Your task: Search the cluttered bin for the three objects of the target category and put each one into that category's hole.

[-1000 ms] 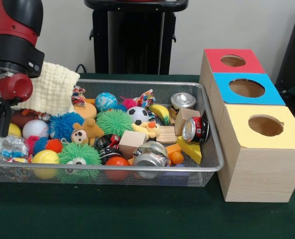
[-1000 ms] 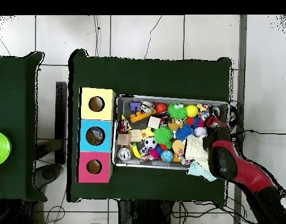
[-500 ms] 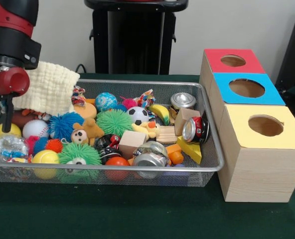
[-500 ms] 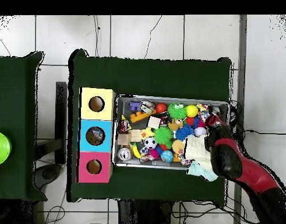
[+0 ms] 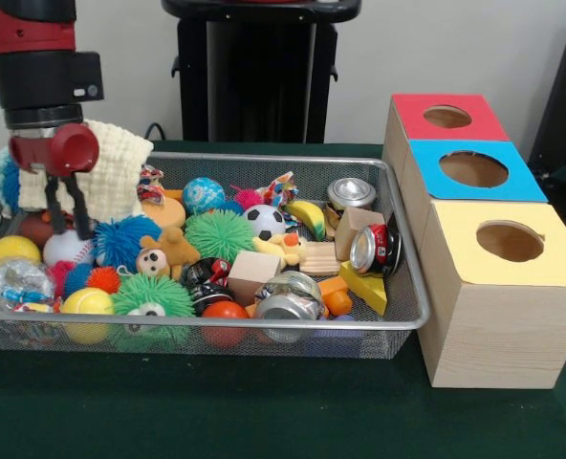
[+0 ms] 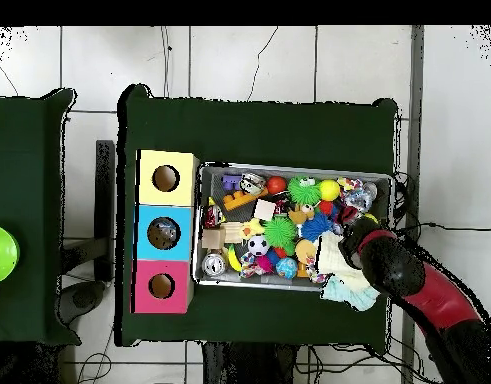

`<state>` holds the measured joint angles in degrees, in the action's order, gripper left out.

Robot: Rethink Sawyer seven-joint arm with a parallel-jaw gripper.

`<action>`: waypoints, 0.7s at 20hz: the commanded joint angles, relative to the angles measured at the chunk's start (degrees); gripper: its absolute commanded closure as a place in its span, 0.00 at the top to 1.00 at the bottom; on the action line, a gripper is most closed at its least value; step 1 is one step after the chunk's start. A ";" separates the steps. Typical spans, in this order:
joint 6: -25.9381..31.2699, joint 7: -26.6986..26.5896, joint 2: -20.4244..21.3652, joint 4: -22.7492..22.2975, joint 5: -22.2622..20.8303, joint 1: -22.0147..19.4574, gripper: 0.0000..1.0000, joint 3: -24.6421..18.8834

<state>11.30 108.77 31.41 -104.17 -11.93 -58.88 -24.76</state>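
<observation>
- I am seeing the red and black arm hanging upright over the silver wire-mesh bin (image 5: 398,320), at its end farthest from the boxes.
- Its black gripper (image 5: 65,228) is hovering open and empty above the white baseball (image 5: 63,249), in front of the cream knitted cloth (image 5: 111,172).
- A clear crinkled plastic bottle (image 5: 15,284) is lying in the bin's front corner; the blue-topped box's round hole (image 5: 473,169) is sitting well apart.

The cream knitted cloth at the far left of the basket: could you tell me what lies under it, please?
Below the cloth, a brown ball and a blue spiky ball peek out. Whatever sits deeper beneath is covered; the gripper hangs in front.
</observation>
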 commanded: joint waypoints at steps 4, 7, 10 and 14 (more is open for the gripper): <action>11.38 8.45 0.22 1.65 6.41 3.10 1.00 4.23; 10.66 8.56 -0.08 1.95 6.76 2.97 1.00 4.33; 11.57 8.65 0.46 3.10 7.05 3.92 1.00 5.54; 13.25 8.96 0.57 6.36 7.21 6.66 1.00 8.77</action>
<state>21.35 108.77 32.55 -103.89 -7.32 -55.15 -20.92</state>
